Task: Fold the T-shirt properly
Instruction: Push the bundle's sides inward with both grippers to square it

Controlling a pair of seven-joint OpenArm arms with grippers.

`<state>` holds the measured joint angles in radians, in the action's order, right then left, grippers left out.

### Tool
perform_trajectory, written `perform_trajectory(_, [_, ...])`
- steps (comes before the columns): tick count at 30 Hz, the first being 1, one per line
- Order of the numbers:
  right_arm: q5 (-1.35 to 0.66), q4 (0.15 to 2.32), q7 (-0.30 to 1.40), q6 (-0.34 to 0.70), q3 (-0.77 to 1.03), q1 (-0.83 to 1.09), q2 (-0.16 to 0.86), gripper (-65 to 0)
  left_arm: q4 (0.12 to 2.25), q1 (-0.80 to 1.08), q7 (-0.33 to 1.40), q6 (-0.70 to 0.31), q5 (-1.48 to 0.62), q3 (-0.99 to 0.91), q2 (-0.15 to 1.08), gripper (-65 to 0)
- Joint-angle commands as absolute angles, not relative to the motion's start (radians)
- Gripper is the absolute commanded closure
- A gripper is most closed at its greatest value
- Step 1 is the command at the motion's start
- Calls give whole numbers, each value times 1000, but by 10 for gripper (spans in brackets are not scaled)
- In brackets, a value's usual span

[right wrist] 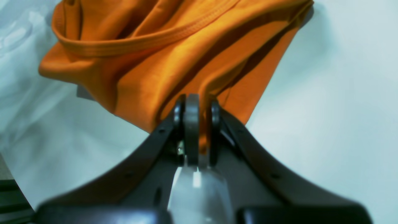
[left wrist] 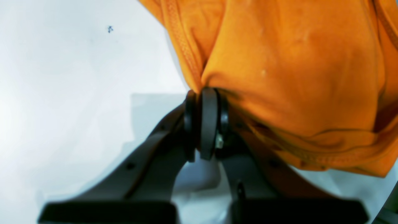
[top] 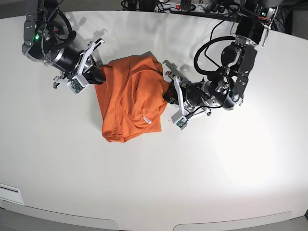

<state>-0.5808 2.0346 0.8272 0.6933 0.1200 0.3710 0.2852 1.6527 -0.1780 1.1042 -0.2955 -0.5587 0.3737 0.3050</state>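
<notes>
Orange T-shirt (top: 127, 98) lies bunched on the white counter (top: 154, 183), upper-centre of the base view, loosely doubled over w/ a small white tag (top: 148, 120) showing near its lower right. Left arm's fingers (left wrist: 205, 93), on the right in the base view, are clenched on the shirt's right edge; in the left wrist view the dark pads pinch a gathered bit of cloth at mid-frame, fabric spreading up and to the right. Right arm's fingers (right wrist: 196, 102), upper left of the base view, are grasping the shirt's upper-left edge; the right wrist view shows an orange fold caught between the pads, a stitched hem (right wrist: 149, 39) curving across the top. Both arms are raised well above the counter, either side of the shirt.
</notes>
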Motion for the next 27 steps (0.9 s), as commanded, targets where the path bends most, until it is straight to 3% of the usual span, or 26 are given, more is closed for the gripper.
perform_trajectory(1, [-599,2054,806,698,125,366,295,-72,1669,-197,1145,-295,-522,375,310,0])
perform_trajectory(27, [-599,2054,813,698,125,369,294,-73,1715,-443,1104,-314,-513,376,310,0])
